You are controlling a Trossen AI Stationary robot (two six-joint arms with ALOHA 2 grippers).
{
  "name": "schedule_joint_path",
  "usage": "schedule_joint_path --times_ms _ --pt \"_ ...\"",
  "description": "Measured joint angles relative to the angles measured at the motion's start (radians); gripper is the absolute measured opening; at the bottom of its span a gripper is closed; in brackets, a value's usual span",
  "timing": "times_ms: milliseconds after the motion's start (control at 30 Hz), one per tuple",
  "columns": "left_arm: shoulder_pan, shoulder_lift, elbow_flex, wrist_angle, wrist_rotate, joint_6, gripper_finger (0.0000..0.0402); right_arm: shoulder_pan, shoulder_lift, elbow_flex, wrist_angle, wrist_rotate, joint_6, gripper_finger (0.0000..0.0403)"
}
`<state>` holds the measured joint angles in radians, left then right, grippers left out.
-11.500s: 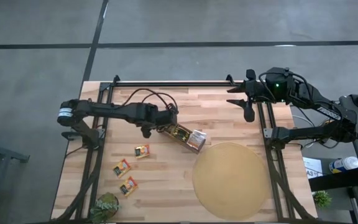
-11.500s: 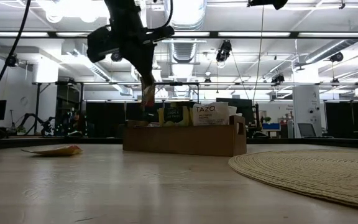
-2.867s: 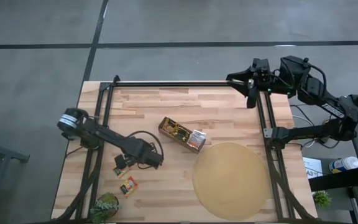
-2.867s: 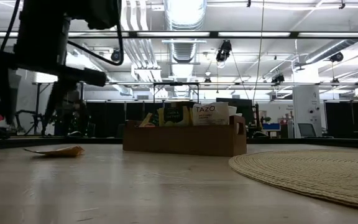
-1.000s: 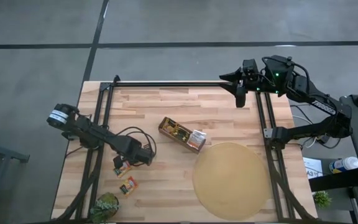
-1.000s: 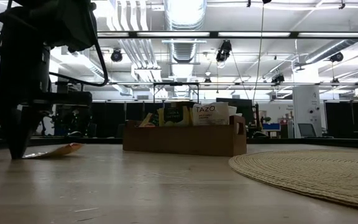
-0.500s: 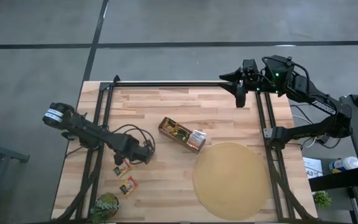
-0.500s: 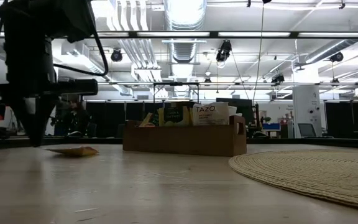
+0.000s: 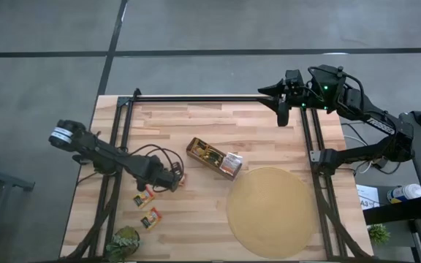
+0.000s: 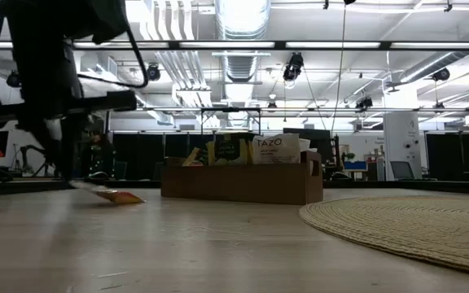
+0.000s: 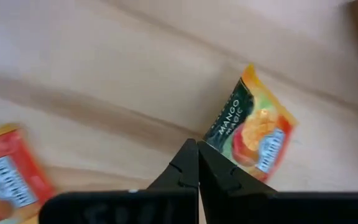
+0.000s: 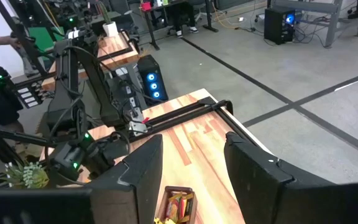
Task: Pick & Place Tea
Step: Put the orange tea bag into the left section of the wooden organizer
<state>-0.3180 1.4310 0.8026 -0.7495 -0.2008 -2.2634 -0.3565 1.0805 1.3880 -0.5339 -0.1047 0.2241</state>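
Down by the left half of the table point(image 9: 196, 234), a mango tea sachet point(image 11: 253, 132) hangs pinched at its corner between the closed tips of the left gripper point(image 11: 197, 158), one end drooping toward the wood; from table height it shows as an orange sachet tilted, its low edge at or just off the boards (hard to say which). Seen from above, that gripper point(image 9: 175, 179) sits left of the wooden box point(image 9: 214, 158), with the sachet's orange corner poking out beside it. Two more sachets lie flat on the wood near the front-left: one point(image 9: 145, 199) just beside the arm, another point(image 9: 150, 218) a little nearer the front edge. The box stands slantwise near the table's middle, more sachets upright inside it, and the big round mat point(image 9: 272, 211) lies to its right, close by. A small plant point(image 9: 123, 242) sits at the front-left corner. Well apart, the right gripper point(image 9: 283, 109) hovers over the back-right of the table, fingers spread and holding nothing.
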Motion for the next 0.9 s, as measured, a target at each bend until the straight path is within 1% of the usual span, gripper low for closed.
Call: schedule_joint_path --times_ms 167,300,533,633,733,833,900 --pt "0.000 -0.035 0.036 0.000 -0.124 0.049 0.0000 0.000 0.000 0.000 0.000 0.000 0.000 0.0169" --pt "0.000 -0.069 0.047 -0.002 -0.195 0.073 0.0000 0.000 0.000 0.000 0.000 0.000 0.000 0.0169" --pt "0.000 -0.095 0.052 -0.002 -0.271 0.106 0.0000 0.000 0.000 0.000 0.000 -0.001 0.000 0.0169" --pt "0.005 -0.094 0.052 -0.002 -0.273 0.102 0.0003 0.000 0.000 0.000 0.000 -0.001 0.001 0.0169" --pt "0.009 -0.093 0.052 -0.002 -0.272 0.128 0.0026 0.000 0.000 0.000 0.000 -0.001 0.000 0.0169" --pt "0.021 -0.093 0.052 -0.002 -0.256 0.146 0.0070 0.000 0.000 0.000 0.000 -0.002 0.000 0.0169" --pt "0.037 -0.093 0.052 -0.002 -0.212 0.165 0.0104 0.000 0.000 0.000 0.000 -0.002 0.000 0.0169"
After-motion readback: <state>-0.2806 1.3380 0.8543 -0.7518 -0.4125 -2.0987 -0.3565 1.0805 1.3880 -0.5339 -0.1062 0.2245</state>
